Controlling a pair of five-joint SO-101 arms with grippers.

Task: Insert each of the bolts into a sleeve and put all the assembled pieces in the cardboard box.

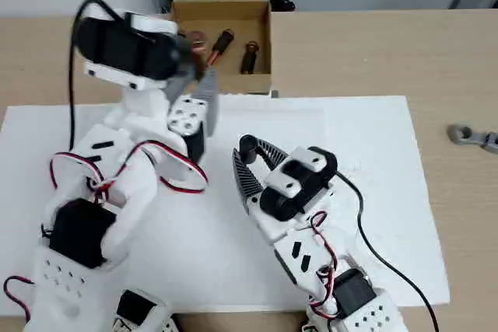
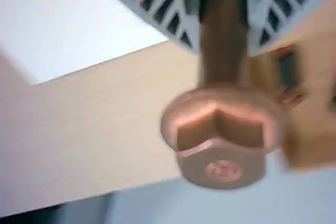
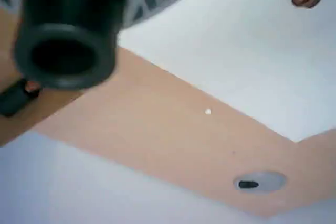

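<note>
Two arms stand over a white sheet point(image 1: 366, 138) on the wooden table point(image 1: 350, 52), and each has one part in its claw. The left gripper point(image 1: 198, 64) reaches to the far side of the sheet, at the left end of the cardboard box point(image 1: 222, 10). Its fingers are pinched on the shank of one copper bolt point(image 2: 223, 129). The hexagonal flanged head sticks out past the fingertips (the left wrist view looks straight onto it), with the cardboard behind. How high the bolt hangs over the box floor cannot be told. The right gripper point(image 1: 250, 157) sits nearer, about the middle of the sheet, and points toward the box. Its fingers are closed around one black sleeve point(image 3: 68, 30), whose open bore faces the right wrist camera. Inside the box lie two assembled pieces, each a copper bolt seated in a dark sleeve. One point(image 1: 220, 44) lies aslant in the middle and the other point(image 1: 250, 57) lies to its right, the two apart from each other. That makes three bolts and three sleeves in all, with one of each not yet joined. A single grey metal tool point(image 1: 469, 137) lies on the bare table at the far right, well apart from the sheet's edge.
</note>
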